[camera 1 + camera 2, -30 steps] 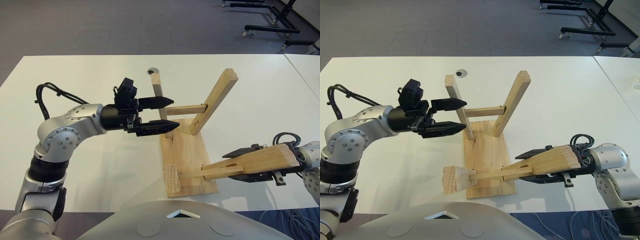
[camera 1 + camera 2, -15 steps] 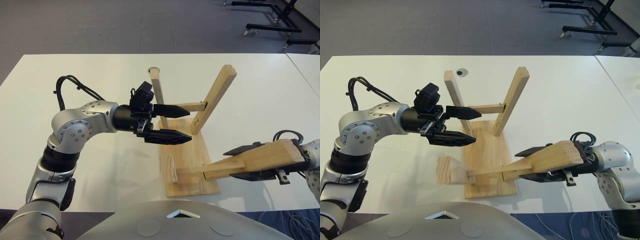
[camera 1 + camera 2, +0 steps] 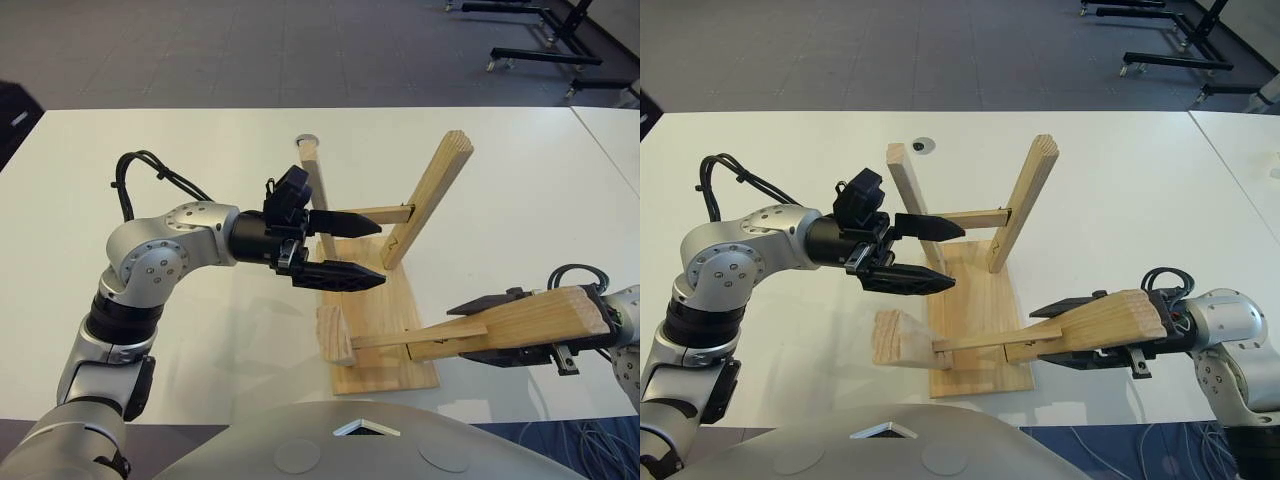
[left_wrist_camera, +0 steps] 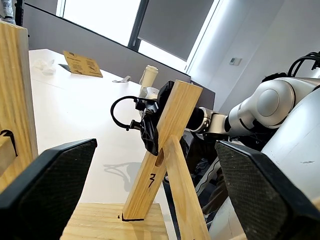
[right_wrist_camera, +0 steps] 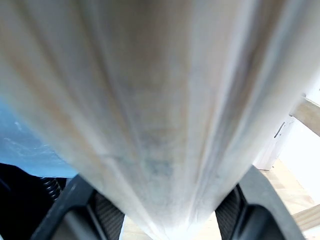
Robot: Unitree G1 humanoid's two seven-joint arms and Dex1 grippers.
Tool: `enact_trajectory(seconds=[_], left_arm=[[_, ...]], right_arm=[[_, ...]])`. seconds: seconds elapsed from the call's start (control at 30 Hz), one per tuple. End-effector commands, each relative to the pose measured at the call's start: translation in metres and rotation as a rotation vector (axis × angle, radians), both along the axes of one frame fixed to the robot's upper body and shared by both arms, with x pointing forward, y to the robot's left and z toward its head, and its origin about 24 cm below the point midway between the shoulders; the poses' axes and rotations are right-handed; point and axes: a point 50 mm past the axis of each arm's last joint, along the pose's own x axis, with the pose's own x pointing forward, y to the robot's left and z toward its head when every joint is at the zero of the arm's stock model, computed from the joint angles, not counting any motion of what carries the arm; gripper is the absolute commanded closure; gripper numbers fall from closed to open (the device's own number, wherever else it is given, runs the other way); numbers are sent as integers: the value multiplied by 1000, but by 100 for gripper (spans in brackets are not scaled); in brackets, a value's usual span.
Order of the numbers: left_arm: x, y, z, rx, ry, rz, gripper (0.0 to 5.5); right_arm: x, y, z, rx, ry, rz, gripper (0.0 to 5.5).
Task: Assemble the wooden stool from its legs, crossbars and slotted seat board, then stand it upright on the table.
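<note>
Holding the second leg pair (image 3: 440, 338) low across the near end of the seat board (image 3: 388, 300), lining it up to be seated.

I am gripping one leg (image 3: 540, 318) of that pair in the right gripper (image 3: 465, 328), jaws clamped on the wood. Its crossbar (image 3: 385, 340) is running leftward over the board to the free leg (image 3: 335, 335) at the board's near-left edge. The left gripper (image 3: 382, 255) is hovering with its jaws spread wide and empty, just beside the standing pair (image 3: 430, 200) at the board's far end. The free leg is lying lower than those open jaws and closer to me. The pair's long axis is lying crosswise to the board, so I am judging the left arm the nearer one to steady it.
</note>
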Motion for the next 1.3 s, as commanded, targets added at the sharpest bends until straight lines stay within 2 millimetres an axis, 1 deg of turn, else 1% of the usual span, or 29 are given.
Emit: enact_trajectory(seconds=[0.03,0.13,0.27,0.47,0.63,0.8,0.93,1.07,1.3], left_arm=[[-3,-2,-2,25,3,-16,115],[-3,-3,-1,23,0,-24,115],[-2,-4,-1,27,-2,-35,115],[-2,-4,-2,27,-5,-37,115],[-3,-3,-3,24,-3,-35,115],[-4,-2,-3,20,2,-36,115],[-4,-7,-6,12,21,-58,115],[-7,-12,-6,8,31,-90,115],[-11,-16,-11,13,110,-133,115]], right_arm=[[6,0,9,28,-46,-11,345],[2,1,8,24,-31,-1,345],[-2,3,2,12,-29,5,345],[-11,5,-8,-22,24,34,345],[-14,6,-18,-56,-23,25,345],[-7,6,-11,-23,-93,11,345],[-4,6,-8,-24,-99,11,345],[-6,6,-9,-27,-94,17,345],[-8,6,-10,-30,-92,22,345]])
